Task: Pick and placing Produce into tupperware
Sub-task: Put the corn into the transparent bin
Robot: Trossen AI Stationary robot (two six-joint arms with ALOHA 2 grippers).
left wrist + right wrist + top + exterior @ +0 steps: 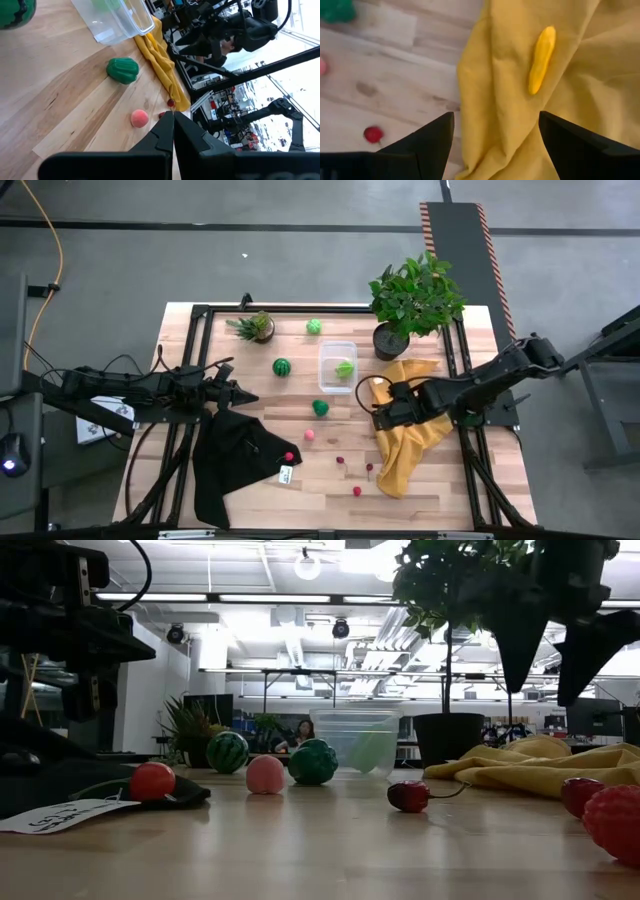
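Observation:
The clear tupperware (337,352) stands mid-table with a leafy light-green piece (345,368) inside. Around it on the wood lie a striped melon (282,367), a green ball (314,327), a dark-green piece (320,408), a pink ball (309,435) and tiny red ones (356,491). A red ball (289,456) rests on the black cloth. A yellow piece (541,60) lies on the yellow cloth (410,440). My right gripper (495,125) hovers open above that cloth, the yellow piece just ahead of its fingers. My left gripper (173,120) is shut, off to the tupperware's left over the black cloth's top.
A large potted plant (415,300) stands at the far right beside the tupperware, and a small one (255,327) at the far left. The black cloth (235,460) with a white tag (285,474) covers the near left. A black frame (200,315) borders the table.

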